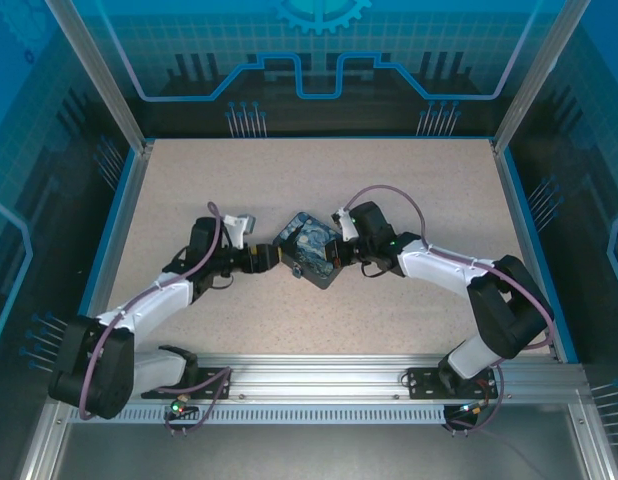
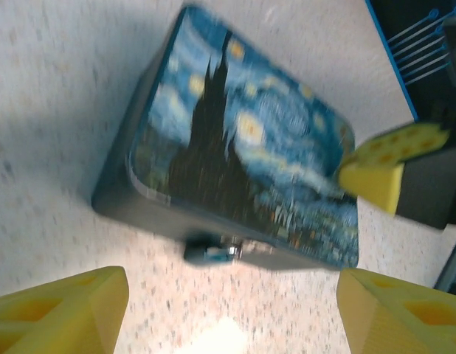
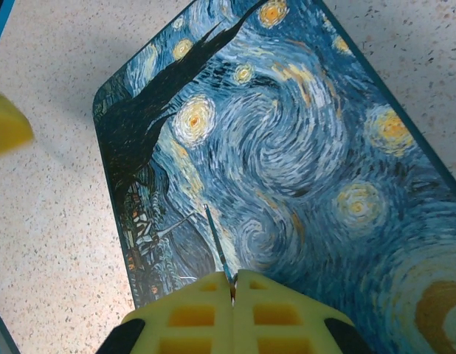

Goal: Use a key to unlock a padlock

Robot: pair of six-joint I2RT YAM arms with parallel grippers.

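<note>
**Key over the lid, padlock down on the wall facing the left arm**

Right gripper [image 3: 233, 286]: pads pressed together, pinching the key [image 3: 215, 240] by its head. Thin grey sliver, reaching from the fingertips up and slightly left in the right wrist view, low over the painted lid of the box [image 3: 309, 147]. Touching the lid or just clear of it: cannot tell.

Left gripper [image 2: 229, 299]: fingers spread wide, nothing between them, well above the table [image 2: 43, 133] and just short of the box's near wall. Straight ahead of that gap, the padlock [image 2: 212, 252]: small, dark, one bright glint, hanging about mid-wall just under the lid's rim. Too blurred to read which way the keyhole faces.

Judged from the painting's village strip in both wrist views:
- Padlock on the wall facing the left arm, so nearer the left fingers than the right.
- Key just inside the lid edge above that same wall, off toward one end of it.
- Long axis roughly parallel to that edge, so pointing along the wall, not down at the lock.

Probably calls for the left fingers to close on the padlock and steady it. Then over the rim with the key, turned into line with the keyhole. Risk: so thin a key twisting in the soft pads on contact.
</note>
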